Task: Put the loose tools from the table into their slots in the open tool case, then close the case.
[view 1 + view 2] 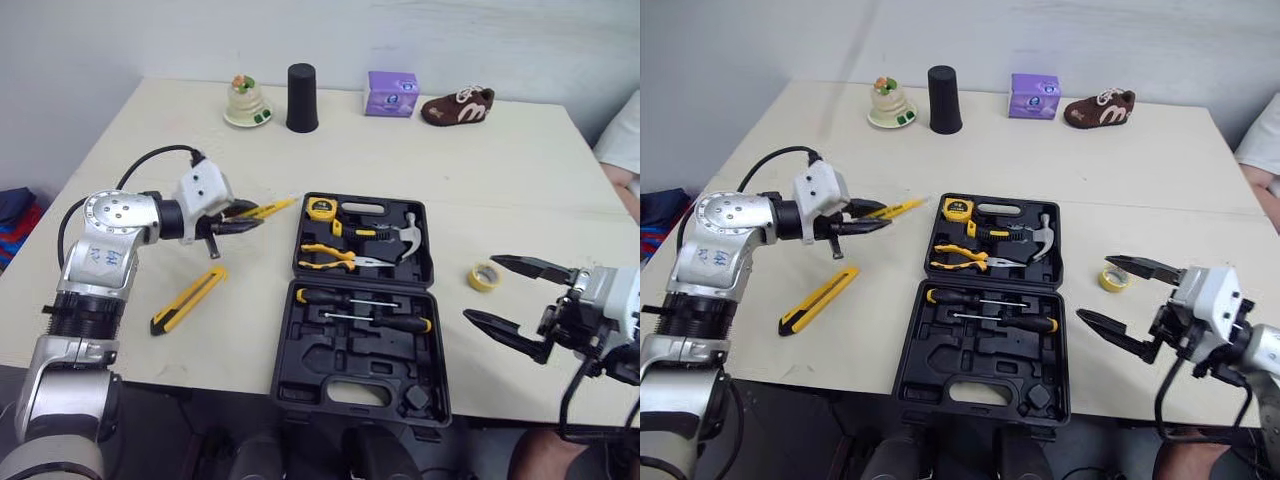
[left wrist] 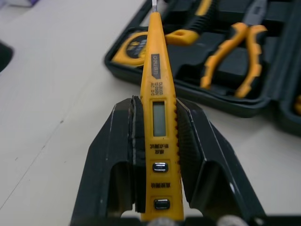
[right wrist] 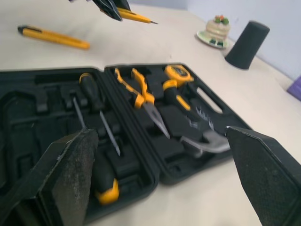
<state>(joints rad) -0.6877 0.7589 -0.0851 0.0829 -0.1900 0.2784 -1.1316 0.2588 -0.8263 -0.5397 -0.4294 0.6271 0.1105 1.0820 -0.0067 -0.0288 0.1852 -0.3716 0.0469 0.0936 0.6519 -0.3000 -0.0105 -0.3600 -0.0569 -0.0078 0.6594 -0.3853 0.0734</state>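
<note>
One open tool case (image 1: 340, 362) sits at frame centre. Just left of its upper half, the left gripper (image 1: 240, 222) clamps one yellow tester pen (image 1: 272, 208), which likely needs lining up over a free slot next. The right gripper (image 1: 482, 288) hangs wide open at lower right, with one utility knife (image 1: 188, 300) loose at centre left and one tape roll (image 1: 485, 276) right of the case.

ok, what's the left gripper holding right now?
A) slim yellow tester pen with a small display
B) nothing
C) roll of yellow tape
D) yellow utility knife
A: the left gripper is shut on the slim yellow tester pen with a small display, while the yellow utility knife and the roll of yellow tape lie loose on the beige table.
</note>
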